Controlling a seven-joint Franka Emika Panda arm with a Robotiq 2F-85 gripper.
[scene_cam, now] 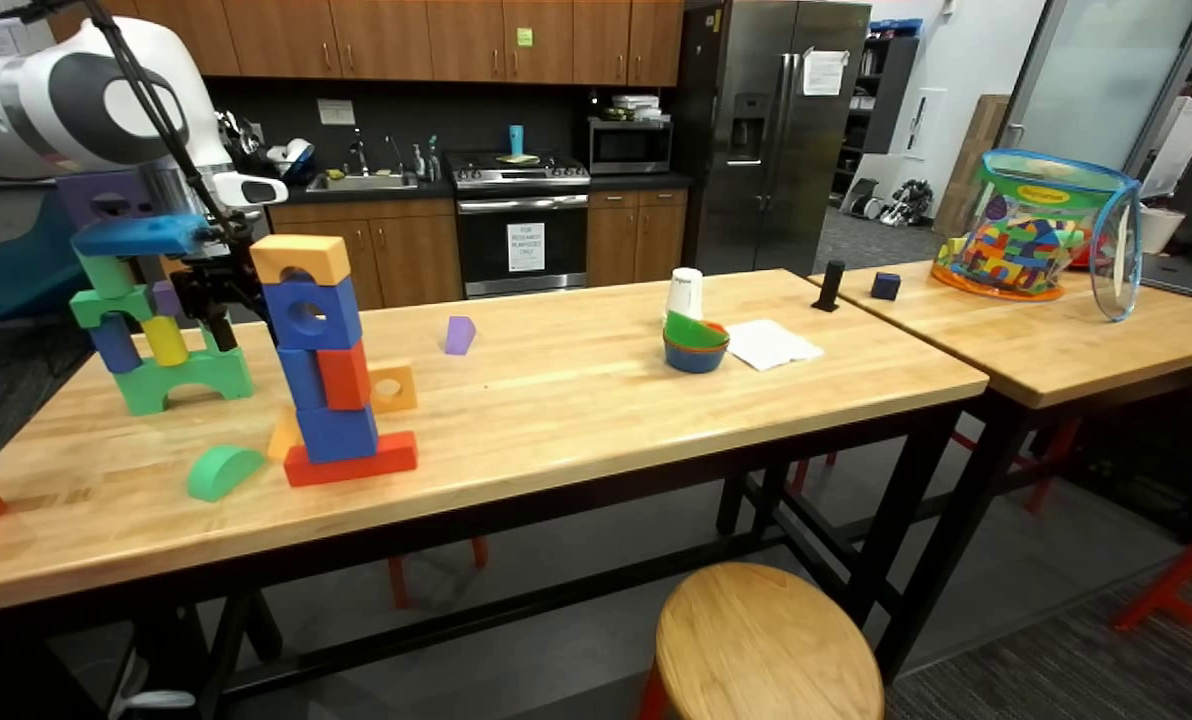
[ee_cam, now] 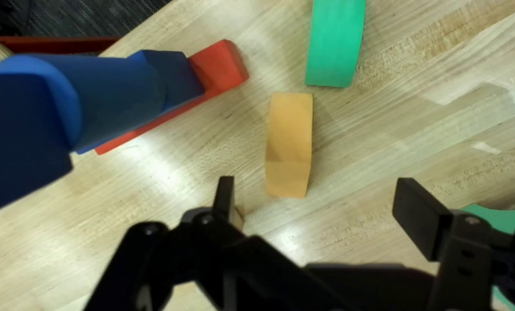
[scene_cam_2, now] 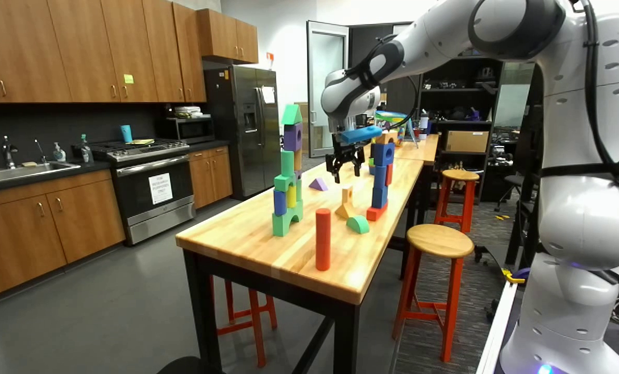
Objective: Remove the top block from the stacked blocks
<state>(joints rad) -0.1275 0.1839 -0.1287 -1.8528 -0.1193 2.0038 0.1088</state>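
Observation:
The top block [scene_cam: 301, 259] is a small orange-yellow arch on the stacked blocks [scene_cam: 336, 432]. In an exterior view the top block [scene_cam_2: 387, 137] sits partly behind the blue part of the wrist. The stacked blocks [scene_cam_2: 379, 179] have a red base and blue and red blocks above; they lean into the wrist view [ee_cam: 110, 99] at left, where the top block is out of view. My gripper [scene_cam_2: 347, 174] is open and empty, pointing down beside the tower, fingertips below the top block's height. It also shows in an exterior view [scene_cam: 241, 318] and the wrist view [ee_cam: 313, 198].
A green, purple and blue structure [scene_cam_2: 288, 214] stands on the gripper's other side. An orange block [ee_cam: 288, 144] and green half-round [ee_cam: 335, 47] lie near the red base. A red cylinder [scene_cam_2: 323, 239], purple block [scene_cam: 460, 335] and bowls [scene_cam: 694, 354] are also on the table.

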